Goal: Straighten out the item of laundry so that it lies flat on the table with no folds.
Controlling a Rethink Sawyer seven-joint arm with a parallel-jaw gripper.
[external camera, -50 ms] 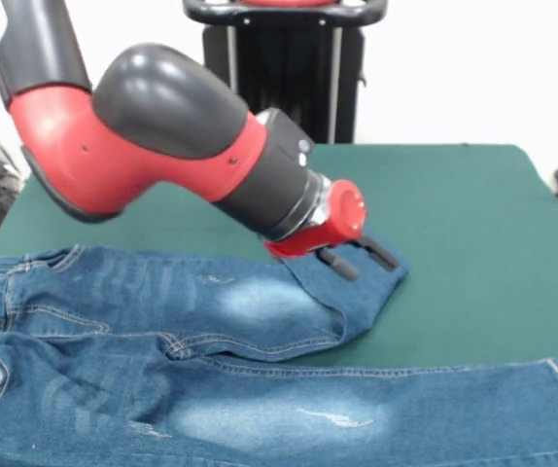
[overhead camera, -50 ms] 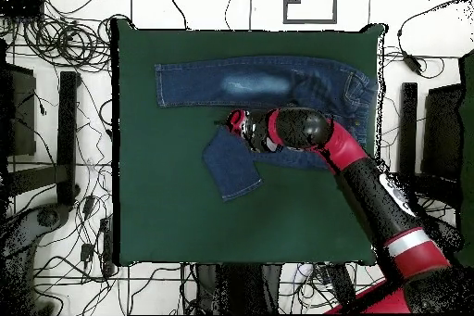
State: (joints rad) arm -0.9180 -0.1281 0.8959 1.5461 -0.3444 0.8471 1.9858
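Note:
The item of laundry [external camera, -50 ms: 211,389] is a pair of blue jeans on the green table [external camera, -50 ms: 473,224], waistband at the left in the front view. One leg [overhead camera, -50 ms: 241,83] lies straight. The other leg [overhead camera, -50 ms: 231,166] is bent back on itself, making a fold [external camera, -50 ms: 371,287]. My gripper [external camera, -50 ms: 360,257] hangs low over that fold, tilted, with its two black fingers [external camera, -50 ms: 337,263] apart and nothing between them. From overhead the gripper [overhead camera, -50 ms: 228,123] sits at the upper edge of the bent leg. The arm hides part of the jeans' seat.
Bare green felt [overhead camera, -50 ms: 176,210] spreads around the jeans on the robot's side. Cables and stands [overhead camera, -50 ms: 65,136] lie on the floor beyond the table's edges. The arm's bulky elbow [external camera, -50 ms: 143,126] hangs over the table's left part in the front view.

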